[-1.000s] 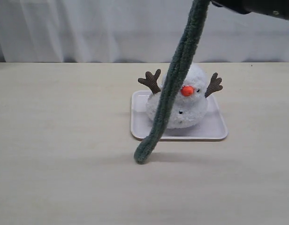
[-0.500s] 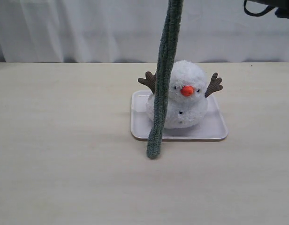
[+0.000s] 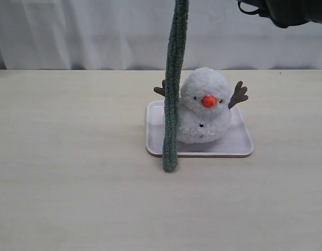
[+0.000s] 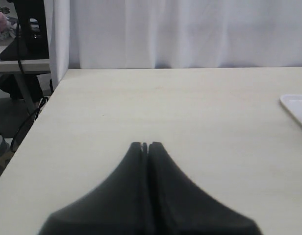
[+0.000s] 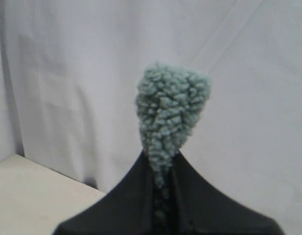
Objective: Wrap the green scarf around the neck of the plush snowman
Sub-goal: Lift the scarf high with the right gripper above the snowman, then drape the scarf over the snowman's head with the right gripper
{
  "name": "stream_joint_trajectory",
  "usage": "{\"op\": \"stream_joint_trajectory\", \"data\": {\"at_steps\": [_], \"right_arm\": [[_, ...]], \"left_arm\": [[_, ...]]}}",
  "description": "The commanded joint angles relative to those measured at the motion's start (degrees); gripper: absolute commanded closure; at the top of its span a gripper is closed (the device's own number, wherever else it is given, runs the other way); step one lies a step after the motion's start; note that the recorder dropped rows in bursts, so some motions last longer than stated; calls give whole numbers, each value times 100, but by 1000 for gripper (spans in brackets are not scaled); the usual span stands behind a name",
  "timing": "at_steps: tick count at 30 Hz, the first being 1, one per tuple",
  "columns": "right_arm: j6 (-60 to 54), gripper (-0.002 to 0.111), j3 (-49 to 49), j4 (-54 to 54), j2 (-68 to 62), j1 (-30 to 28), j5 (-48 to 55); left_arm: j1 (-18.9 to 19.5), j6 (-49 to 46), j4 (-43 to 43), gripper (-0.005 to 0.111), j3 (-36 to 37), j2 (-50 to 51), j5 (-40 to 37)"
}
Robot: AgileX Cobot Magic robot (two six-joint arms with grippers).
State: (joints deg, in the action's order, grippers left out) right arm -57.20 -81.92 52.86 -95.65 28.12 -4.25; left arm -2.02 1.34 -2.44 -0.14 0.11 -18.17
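Table [image 3: 72, 198]: pale wood-grain top, spans the ext. view; carries the tray.
Curtain [image 3: 98, 31]: white, pleated, behind the table's far edge.
Green scarf [image 3: 172, 104]: hangs near-vertical as one strand from above the ext. view's top edge. It passes in front of the snowman's twig arm on the view's left, just beside head and body, not around the neck. Lower end hangs a little past the tray's front rim, on the near side; contact w/ the table can't be told.
Tray [image 3: 239, 144]: white, rounded-rect., centre-right on the table.
Plush snowman [image 3: 205, 112]: upright on the tray, facing the camera; orange nose and dark eyes visible.
Right arm [image 3: 291, 10]: dark, at the ext. view's top-right corner.
Right gripper [image 5: 162, 171]: raised high against the curtain; jaws pinch the scarf's upper end, a fuzzy tuft standing out past the tips.
Left gripper [image 4: 145, 145]: low over bare table, well apart from the snowman; jaws pressed together, nothing between them.
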Motion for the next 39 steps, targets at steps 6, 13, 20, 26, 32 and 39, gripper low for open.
{"op": "stream_joint_trajectory", "data": {"at_steps": [6,13,20,26,32,39], "right_arm": [[-860,104,-47,-28,-162,-14,-981],[-1053,104,-47,38,-392,-211,-1328],[-1053,104,96,41,-687,-554,-1303],[-1073,104,107,386,-940,-885,-720],[-1139,104,299,362,-1041,-1186,-332],[-1335,104,734,362,-1041,-1330,-276]], "left_arm": [[3,22,-2,107,14,-11,52],[3,28,9,107,14,-11,52],[3,28,9,107,14,-11,52],[3,28,9,107,14,-11,52],[3,28,9,107,14,-11,52],[3,28,9,107,14,-11,52]]}}
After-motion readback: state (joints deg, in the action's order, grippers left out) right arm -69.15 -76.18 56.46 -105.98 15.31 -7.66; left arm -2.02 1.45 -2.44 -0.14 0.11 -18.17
